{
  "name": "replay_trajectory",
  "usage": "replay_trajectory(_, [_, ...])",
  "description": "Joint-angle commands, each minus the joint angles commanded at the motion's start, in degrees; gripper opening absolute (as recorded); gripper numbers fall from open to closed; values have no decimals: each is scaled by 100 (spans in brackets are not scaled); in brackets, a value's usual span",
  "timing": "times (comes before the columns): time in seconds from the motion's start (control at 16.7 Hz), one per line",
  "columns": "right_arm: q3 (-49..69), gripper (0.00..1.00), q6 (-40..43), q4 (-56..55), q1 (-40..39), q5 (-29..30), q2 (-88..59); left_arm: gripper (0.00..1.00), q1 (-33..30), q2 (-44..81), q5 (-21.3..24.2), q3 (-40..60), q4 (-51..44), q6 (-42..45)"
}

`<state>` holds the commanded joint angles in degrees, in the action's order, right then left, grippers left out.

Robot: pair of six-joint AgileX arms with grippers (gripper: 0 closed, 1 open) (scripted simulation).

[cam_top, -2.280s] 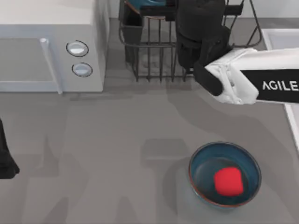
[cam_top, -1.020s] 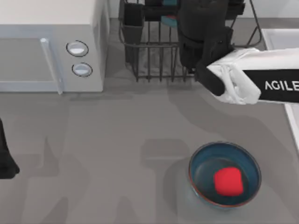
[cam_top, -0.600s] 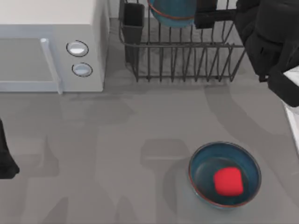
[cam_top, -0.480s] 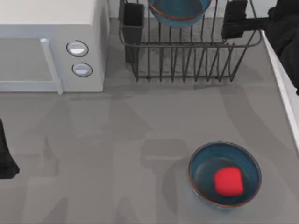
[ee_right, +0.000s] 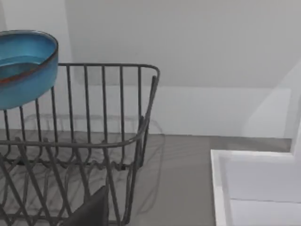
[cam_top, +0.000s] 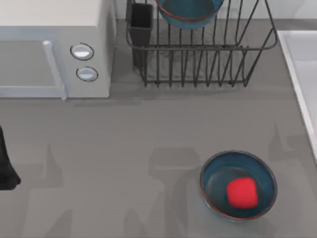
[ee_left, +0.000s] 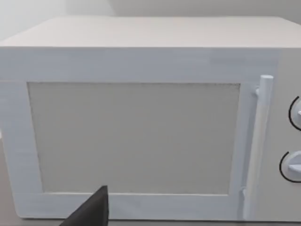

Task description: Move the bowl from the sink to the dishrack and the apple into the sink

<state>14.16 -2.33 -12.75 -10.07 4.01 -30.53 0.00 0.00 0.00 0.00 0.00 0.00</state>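
Nearest, right of the table's middle, a teal-blue bowl [cam_top: 238,185] stands upright on the grey table [cam_top: 124,148] with the red apple [cam_top: 242,193] lying inside it, a little right of its centre. At the left edge, near, a dark part of the left arm [cam_top: 6,166] sits parked; the left wrist view shows one dark fingertip of the left gripper [ee_left: 91,212], and whether its jaws are spread or closed cannot be told. Farther back on the left is the white microwave [cam_top: 49,47] with two knobs. To its right stands the black wire dishrack [cam_top: 198,54], its utensil cup [cam_top: 141,25] at the left corner, and a second teal-blue bowl [cam_top: 189,11] resting tilted in the rack's far part. The sink [cam_top: 299,64] lies at the right edge. The right wrist view shows a dark fingertip of the right gripper [ee_right: 89,212] near the rack; its jaws cannot be judged.
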Motion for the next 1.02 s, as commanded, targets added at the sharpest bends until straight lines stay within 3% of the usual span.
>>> replay_trajectory(0.42, [-1351,100,185,1157,903,-401,2766,100,0,0,0,0,0,0])
replay_trajectory(1.02, [-1416,100,233,1275,1007,-401,3052,100,0,0,0,0,0,0])
